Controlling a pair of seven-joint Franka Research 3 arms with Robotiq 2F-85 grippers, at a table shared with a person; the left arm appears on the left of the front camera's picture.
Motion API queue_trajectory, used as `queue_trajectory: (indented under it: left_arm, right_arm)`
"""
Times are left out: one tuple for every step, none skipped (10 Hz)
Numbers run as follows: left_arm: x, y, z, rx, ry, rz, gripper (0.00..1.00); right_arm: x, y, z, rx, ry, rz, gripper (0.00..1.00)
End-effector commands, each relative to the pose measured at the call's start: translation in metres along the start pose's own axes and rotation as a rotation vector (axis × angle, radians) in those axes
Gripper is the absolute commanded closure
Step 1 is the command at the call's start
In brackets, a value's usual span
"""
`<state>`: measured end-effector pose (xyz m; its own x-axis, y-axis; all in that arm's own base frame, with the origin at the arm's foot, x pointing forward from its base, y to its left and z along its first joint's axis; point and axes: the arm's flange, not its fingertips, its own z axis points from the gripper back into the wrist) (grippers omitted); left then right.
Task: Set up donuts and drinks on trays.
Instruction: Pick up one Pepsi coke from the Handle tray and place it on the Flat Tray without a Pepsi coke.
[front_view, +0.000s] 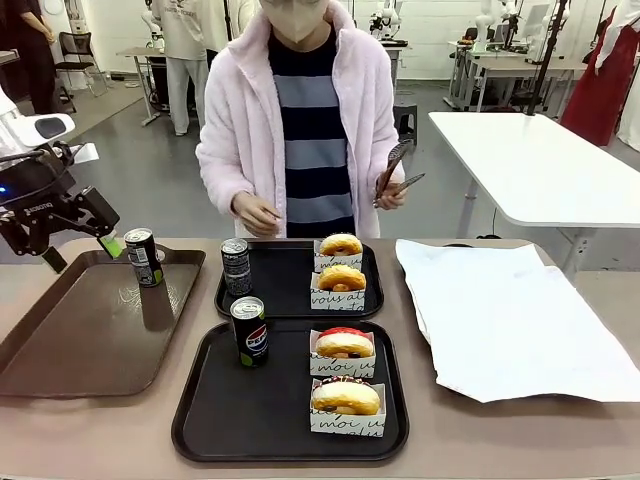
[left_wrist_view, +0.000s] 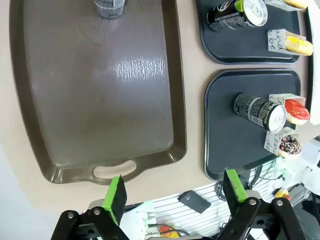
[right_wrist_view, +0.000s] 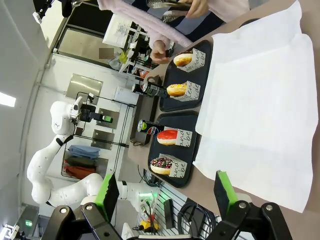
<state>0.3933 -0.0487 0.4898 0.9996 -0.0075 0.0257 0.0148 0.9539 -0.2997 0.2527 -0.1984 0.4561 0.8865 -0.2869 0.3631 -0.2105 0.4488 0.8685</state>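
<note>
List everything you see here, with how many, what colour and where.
Donuts: four, two golden, one red-glazed, one chocolate with sprinkles, in white paper holders, two per black tray
Soda cans: three, two black, one grey, one per tray
Black trays: two, centre
Brown tray: one, left
Paper: white, right
Tables: one beige, near; one white, behind
Tongs: dark, person's left hand
Person's right hand: empty, beyond the trays
Left gripper: black and green, open, left
Right gripper: black and green, open

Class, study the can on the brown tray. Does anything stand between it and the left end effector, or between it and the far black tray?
Nothing visible stands between the left end effector and the can. Toward the far black tray, the brown tray's raised rim lies in between.
</note>
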Motion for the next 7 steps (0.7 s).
queue_trajectory:
  left_arm:
    - [-0.002, 0.004, -0.001, 0.017, 0.020, 0.003, 0.00]
    - [-0.002, 0.004, -0.001, 0.017, 0.020, 0.003, 0.00]
    - [-0.002, 0.004, -0.001, 0.017, 0.020, 0.003, 0.00]
    - [-0.001, 0.001, -0.001, 0.002, 0.013, 0.001, 0.00]
    - [0.017, 0.014, 0.017, -0.220, 0.112, 0.024, 0.00]
    - [0.036, 0.033, 0.031, -0.387, 0.198, 0.028, 0.00]
    - [0.048, 0.051, 0.035, -0.488, 0.182, 0.047, 0.00]
  right_arm:
    - [0.000, 0.001, 0.001, 0.011, 0.002, 0.007, 0.00]
    - [0.000, 0.001, 0.001, 0.011, 0.002, 0.007, 0.00]
    - [0.000, 0.001, 0.001, 0.011, 0.002, 0.007, 0.00]
    - [0.000, 0.001, 0.001, 0.011, 0.002, 0.007, 0.00]
    - [0.000, 0.001, 0.001, 0.011, 0.002, 0.007, 0.00]
    - [0.000, 0.001, 0.001, 0.011, 0.002, 0.007, 0.00]
    - [0.000, 0.001, 0.001, 0.011, 0.002, 0.007, 0.00]
